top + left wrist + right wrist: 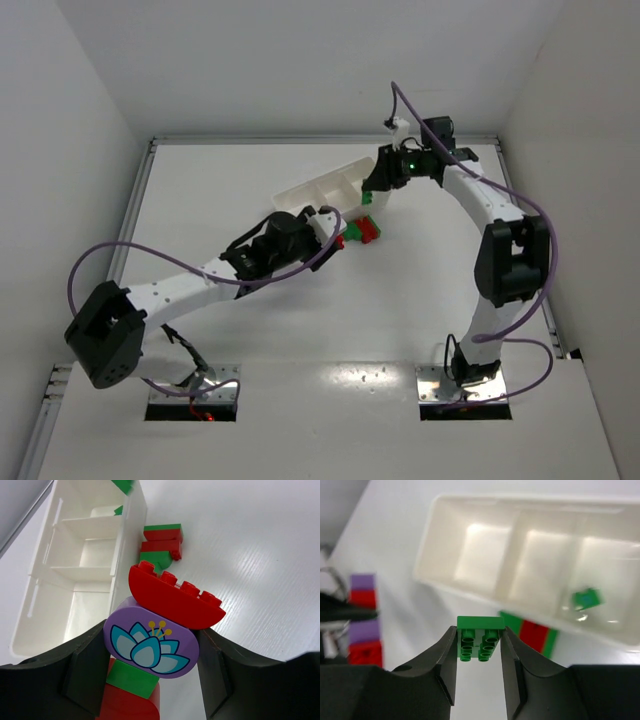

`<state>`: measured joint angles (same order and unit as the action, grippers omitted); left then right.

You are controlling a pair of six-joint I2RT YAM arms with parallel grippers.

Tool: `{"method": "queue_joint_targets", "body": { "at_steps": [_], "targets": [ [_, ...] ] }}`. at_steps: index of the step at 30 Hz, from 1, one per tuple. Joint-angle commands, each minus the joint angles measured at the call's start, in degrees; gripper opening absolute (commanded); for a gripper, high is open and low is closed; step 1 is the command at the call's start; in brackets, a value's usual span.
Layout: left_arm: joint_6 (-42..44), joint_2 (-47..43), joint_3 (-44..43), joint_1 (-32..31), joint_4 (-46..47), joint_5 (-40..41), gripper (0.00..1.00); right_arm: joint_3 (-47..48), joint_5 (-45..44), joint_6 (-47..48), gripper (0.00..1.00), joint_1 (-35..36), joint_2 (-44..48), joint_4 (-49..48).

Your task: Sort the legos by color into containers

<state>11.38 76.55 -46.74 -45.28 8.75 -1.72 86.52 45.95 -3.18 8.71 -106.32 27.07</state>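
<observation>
My left gripper point(152, 645) is shut on a multicolour lego stack: a purple piece with a flower print point(150, 642), a red curved brick point(175, 597) on top, green and red bricks below. It hangs beside the white tray point(127, 545) of three containers. A small green brick point(480, 637) sits in my shut right gripper point(480, 635), above the table just in front of the tray point(520, 501). One green brick point(586, 599) lies in the right-hand container; the other two show nothing inside. A green-and-red stack point(365, 230) lies on the table against the tray.
The tray point(315, 188) sits angled at the table's far middle, with both grippers point(333, 232) point(372, 195) close together at its near side. White walls enclose the table on three sides. Purple cables loop off both arms.
</observation>
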Motion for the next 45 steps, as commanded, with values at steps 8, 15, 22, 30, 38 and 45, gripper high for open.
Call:
{"method": "queue_joint_targets", "body": {
  "at_steps": [8,15,22,30,38,45],
  "targets": [
    [-0.3,-1.5,0.77,1.33,3.19,0.66,0.0,14.36,-21.26,-6.49,0.0,0.69,-13.45,-17.49],
    [-0.3,-0.35,0.77,1.85,3.2,0.05,0.0,16.14,-22.75,-2.72,0.02,1.22,-18.04,-16.44],
    [-0.3,0.7,0.25,2.47,3.73,-0.48,0.0,14.99,-22.05,-2.01,0.61,1.22,-19.45,-15.29],
    [0.22,1.23,0.25,2.47,4.34,-1.01,0.0,13.5,-17.76,-2.01,0.68,0.52,-14.01,-13.89],
    [-0.39,-0.44,0.77,3.52,5.48,-4.17,0.0,3.75,18.88,4.31,0.67,-1.42,-1.88,1.09],
    [-1.01,-0.97,-0.98,3.53,5.48,-4.7,0.0,2.08,24.89,14.25,0.67,2.27,-1.79,16.61]
  ]
}}
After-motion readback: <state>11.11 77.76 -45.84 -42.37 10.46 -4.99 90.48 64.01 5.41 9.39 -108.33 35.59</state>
